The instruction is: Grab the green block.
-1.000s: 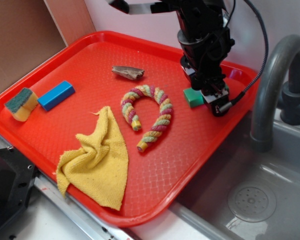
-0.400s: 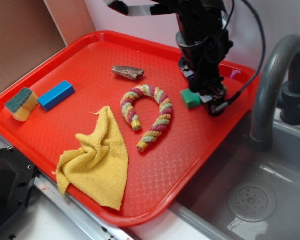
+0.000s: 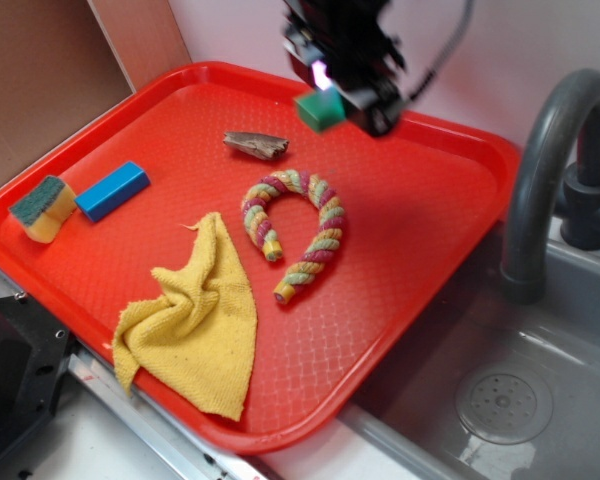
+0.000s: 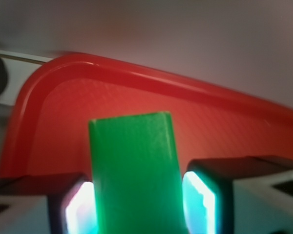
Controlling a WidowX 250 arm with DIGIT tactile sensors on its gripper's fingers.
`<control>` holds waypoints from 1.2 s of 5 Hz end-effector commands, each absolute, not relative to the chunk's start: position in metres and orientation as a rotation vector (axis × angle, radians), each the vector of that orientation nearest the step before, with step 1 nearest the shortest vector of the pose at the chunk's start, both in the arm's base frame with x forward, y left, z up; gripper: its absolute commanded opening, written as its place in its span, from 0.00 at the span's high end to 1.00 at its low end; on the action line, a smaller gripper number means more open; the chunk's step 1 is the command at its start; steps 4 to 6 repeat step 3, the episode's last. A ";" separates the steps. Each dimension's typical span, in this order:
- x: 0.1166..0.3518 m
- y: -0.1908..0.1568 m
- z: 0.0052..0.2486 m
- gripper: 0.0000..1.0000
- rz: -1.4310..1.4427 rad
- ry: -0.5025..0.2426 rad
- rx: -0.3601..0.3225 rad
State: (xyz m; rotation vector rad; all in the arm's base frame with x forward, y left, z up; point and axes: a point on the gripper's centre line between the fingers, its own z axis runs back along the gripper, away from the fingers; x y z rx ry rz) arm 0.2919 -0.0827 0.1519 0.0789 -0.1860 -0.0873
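The gripper (image 3: 325, 95) is high above the far part of the red tray (image 3: 450, 210), and its jaws are clamped on the green block (image 3: 319, 110). The block is in the air, clear of the tray surface, and it sticks out below the dark body of the gripper. In the wrist view the green block (image 4: 134, 170) stands upright between the two fingers (image 4: 205, 195), which press on its left and right sides; the pads glow with a light blue-white colour. Behind it the far rim of the tray (image 4: 136, 73) is visible, a little blurred.

On the tray, the multicoloured rope toy (image 3: 295, 230) lies near the middle, bent like a horseshoe. Just beyond it, on the far side, there is a small brown object (image 3: 255, 145); I cannot tell what it is. The yellow cloth (image 3: 195, 320) lies crumpled at the near side of the tray. At the left side, the blue block (image 3: 112, 190) lies just beside the yellow sponge (image 3: 42, 208), which has a dark green top. To the right of the tray there is a grey faucet (image 3: 545, 170) over a sink (image 3: 500, 400).
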 end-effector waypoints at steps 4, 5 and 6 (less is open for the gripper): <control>0.234 0.001 0.258 1.00 0.179 -0.228 -0.047; 0.234 0.001 0.258 1.00 0.179 -0.228 -0.047; 0.234 0.001 0.258 1.00 0.179 -0.228 -0.047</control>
